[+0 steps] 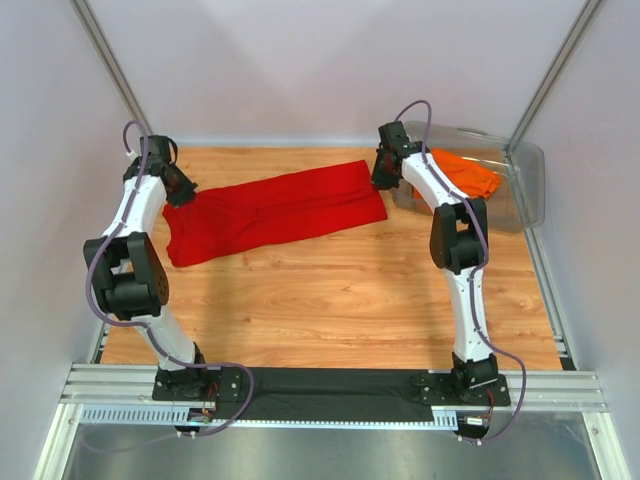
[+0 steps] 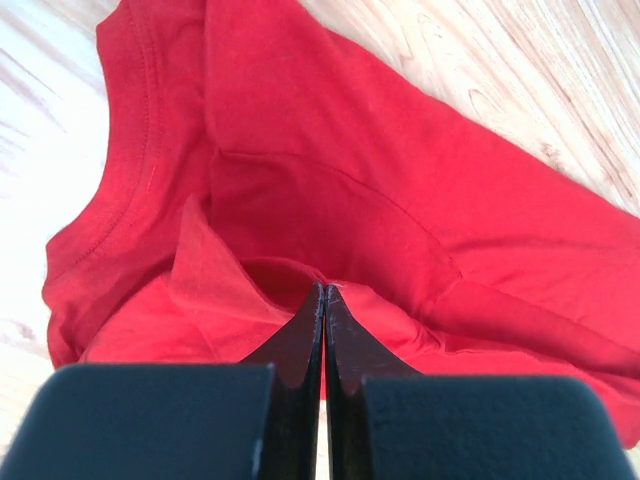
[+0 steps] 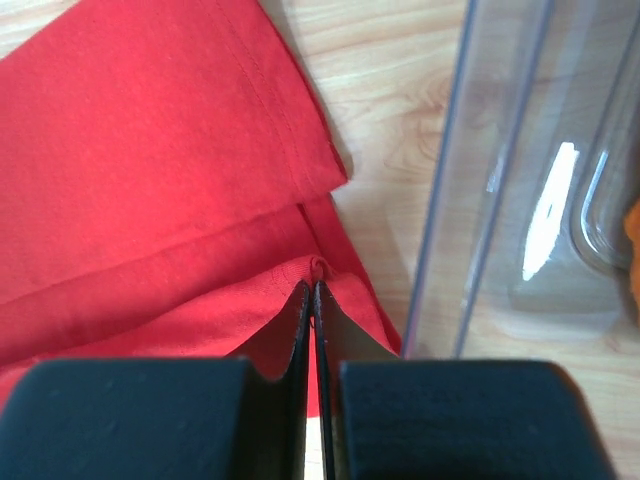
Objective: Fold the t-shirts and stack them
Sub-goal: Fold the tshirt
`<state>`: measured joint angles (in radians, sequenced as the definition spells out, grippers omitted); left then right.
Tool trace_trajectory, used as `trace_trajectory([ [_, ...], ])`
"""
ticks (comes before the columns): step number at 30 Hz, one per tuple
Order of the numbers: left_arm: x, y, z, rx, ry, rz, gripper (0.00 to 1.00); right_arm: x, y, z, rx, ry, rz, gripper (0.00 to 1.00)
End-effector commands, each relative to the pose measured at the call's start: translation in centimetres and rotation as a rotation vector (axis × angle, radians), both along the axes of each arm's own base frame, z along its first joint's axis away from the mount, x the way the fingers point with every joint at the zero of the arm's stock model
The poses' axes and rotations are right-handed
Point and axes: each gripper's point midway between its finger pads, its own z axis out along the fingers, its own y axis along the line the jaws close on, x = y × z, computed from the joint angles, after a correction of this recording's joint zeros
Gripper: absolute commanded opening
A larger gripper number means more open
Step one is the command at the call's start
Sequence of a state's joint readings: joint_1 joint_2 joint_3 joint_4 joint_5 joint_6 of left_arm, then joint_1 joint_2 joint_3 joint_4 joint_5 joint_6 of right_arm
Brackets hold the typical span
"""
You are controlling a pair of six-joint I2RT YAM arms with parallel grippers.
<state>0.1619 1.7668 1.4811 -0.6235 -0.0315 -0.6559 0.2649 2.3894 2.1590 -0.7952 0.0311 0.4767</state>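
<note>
A bright red t-shirt (image 1: 270,212) lies stretched across the far half of the wooden table, folded lengthwise. My left gripper (image 1: 178,190) is shut on its left end near the collar, where the cloth (image 2: 300,200) puckers up at the fingertips (image 2: 322,287). My right gripper (image 1: 383,178) is shut on the shirt's right end, pinching a small fold of hem (image 3: 317,266) at the tips (image 3: 312,286). The orange t-shirt (image 1: 466,172) lies crumpled inside the clear bin at the far right, behind the right arm.
A clear plastic bin (image 1: 522,190) stands at the far right corner; its wall (image 3: 500,170) is right beside my right gripper. White walls and aluminium posts close off the back and sides. A black strip (image 1: 330,392) runs along the near edge between the arm bases.
</note>
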Motion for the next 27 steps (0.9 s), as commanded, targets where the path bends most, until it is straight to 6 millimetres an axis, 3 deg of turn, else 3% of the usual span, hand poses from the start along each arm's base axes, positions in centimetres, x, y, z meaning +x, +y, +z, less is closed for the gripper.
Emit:
trace_trajectory([
  [1,1.9,0.7,2.2,0.017,-0.079,-0.010,0.00,2.0,-1.3,0.2,-0.016,-0.042,-0.011,0.00],
  [18,5.3,1.5,-0.2,0.008,-0.035,-0.007,0.00,4.3,-1.5,-1.1,0.013,-0.067,-0.011,0.00],
  [27,6.3,3.4,-1.4,0.027,-0.011,0.034,0.00,5.1,-1.9,-1.3,0.000,-0.082,-0.012,0.04],
])
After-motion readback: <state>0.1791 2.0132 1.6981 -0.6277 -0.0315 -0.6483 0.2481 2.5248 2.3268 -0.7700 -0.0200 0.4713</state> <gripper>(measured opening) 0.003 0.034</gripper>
